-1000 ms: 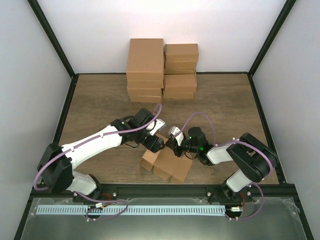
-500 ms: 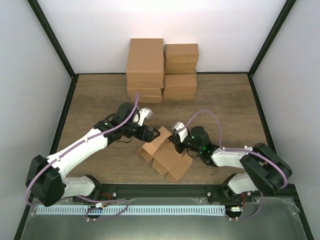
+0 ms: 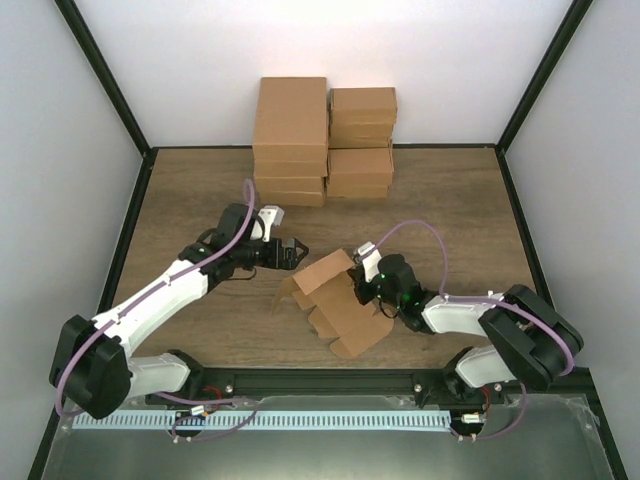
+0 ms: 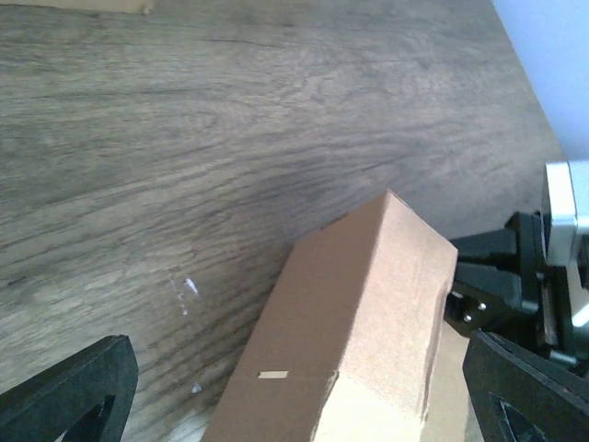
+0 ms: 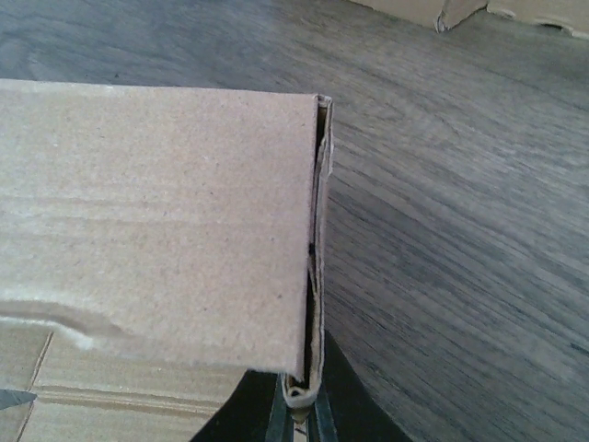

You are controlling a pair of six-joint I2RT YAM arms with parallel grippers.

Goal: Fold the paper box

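The paper box is a tan, half-folded cardboard piece lying at the table's near middle, with one wall raised. My right gripper is shut on the upper edge of that wall. In the right wrist view the doubled cardboard edge is pinched at the right gripper. My left gripper stands wide open just left of the box, apart from it. In the left wrist view the paper box rises ahead of the left gripper, and its black fingers touch nothing.
Two stacks of larger brown cartons stand against the back wall; their lower edges show in the right wrist view. Black frame posts and white walls bound the wooden table.
My left gripper has pulled back to the left, away from the box, and opened wide. The box has shifted and turned while my right gripper stays shut on its wall.
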